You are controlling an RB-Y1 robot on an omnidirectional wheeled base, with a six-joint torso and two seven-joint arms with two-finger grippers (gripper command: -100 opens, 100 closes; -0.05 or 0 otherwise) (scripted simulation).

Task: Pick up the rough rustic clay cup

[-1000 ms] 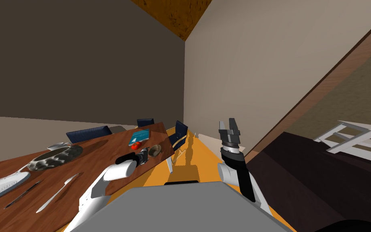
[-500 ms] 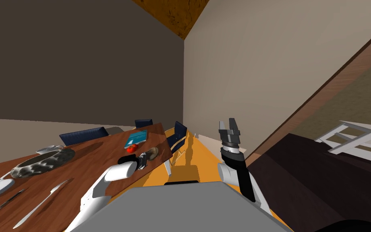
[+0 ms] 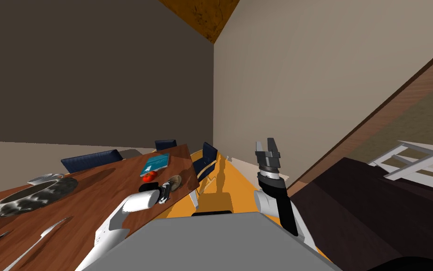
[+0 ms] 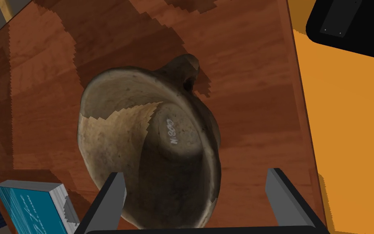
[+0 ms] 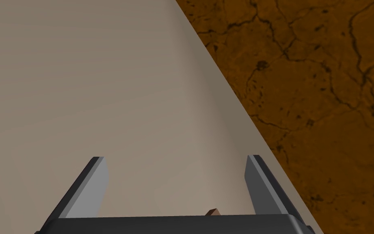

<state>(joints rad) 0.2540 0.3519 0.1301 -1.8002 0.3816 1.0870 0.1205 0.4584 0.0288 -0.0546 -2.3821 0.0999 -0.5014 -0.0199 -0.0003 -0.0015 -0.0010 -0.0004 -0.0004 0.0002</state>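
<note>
left tool spread above cup, which sits near the bench edge, book beside. one finger overlaps its rim: descend and you may knock it onto the floor.

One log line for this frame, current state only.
phase: pre-grasp | left gripper: open, over clay cup | clay cup: on wooden table, near edge | right gripper: open, raised

head camera looks roughly level across the room, table at lower left; left wrist camera, close above, shares its cup.
</note>
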